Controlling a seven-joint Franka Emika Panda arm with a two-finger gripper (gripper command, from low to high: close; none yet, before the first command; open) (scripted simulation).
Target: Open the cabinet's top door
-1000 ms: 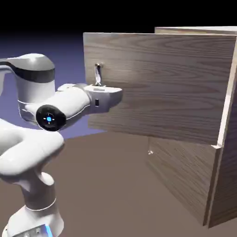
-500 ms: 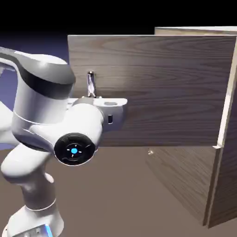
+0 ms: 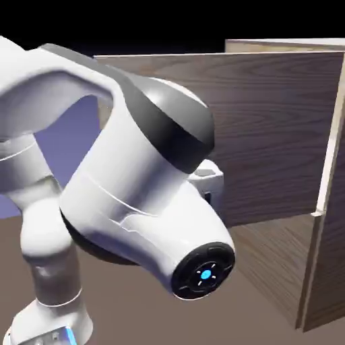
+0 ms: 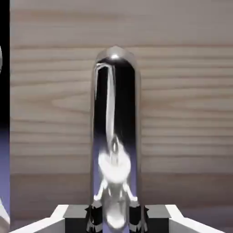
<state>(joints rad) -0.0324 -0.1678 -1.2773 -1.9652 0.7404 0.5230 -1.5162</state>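
Hand nearly closed, dark fingertips pinching the base of the handle, a shiny vertical metal bar, rounded top; handle rises straight up btwn the tips, filling mid hand view; behind it the top door, grey-brown wood grain, swung wide open from the cabinet; in exterior view the arm's bulk hides hand & handle.

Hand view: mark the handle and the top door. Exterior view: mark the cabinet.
handle (image 4: pixel 114 132), hand view, middle of the metal bar
top door (image 4: pixel 182 113), hand view, bare wood right of the bar
cabinet (image 3: pixel 333 202), exterior view, pale front edge
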